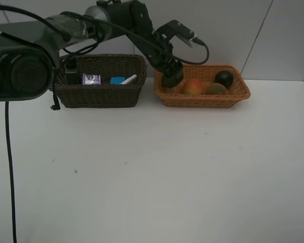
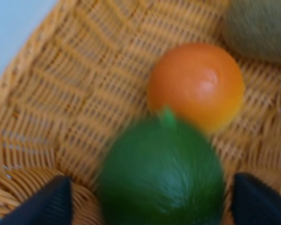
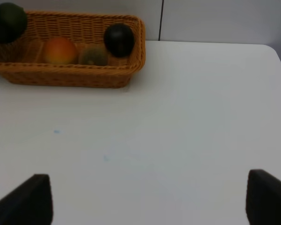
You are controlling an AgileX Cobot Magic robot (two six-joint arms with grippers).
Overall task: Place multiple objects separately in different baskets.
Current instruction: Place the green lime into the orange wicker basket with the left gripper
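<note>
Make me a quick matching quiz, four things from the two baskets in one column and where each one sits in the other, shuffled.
Things:
1. round green lime
2. dark round mangosteen
3. white red-tipped marker
4. dark green bottle

Places:
A. dark brown wicker basket, left end
B. orange-tan wicker basket, right end
C. between the left gripper's fingers
D. dark brown wicker basket, right half

Pairs: 1-C, 2-B, 3-D, 4-A

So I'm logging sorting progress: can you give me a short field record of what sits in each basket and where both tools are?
dark basket: green bottle, purple-lidded jar, blue eraser, white marker
tan basket: peach, kiwi, mangosteen
lime: between the left tool's fingers, over the tan basket
left tool: inside tan basket's left end
right tool: open over bare table
</note>
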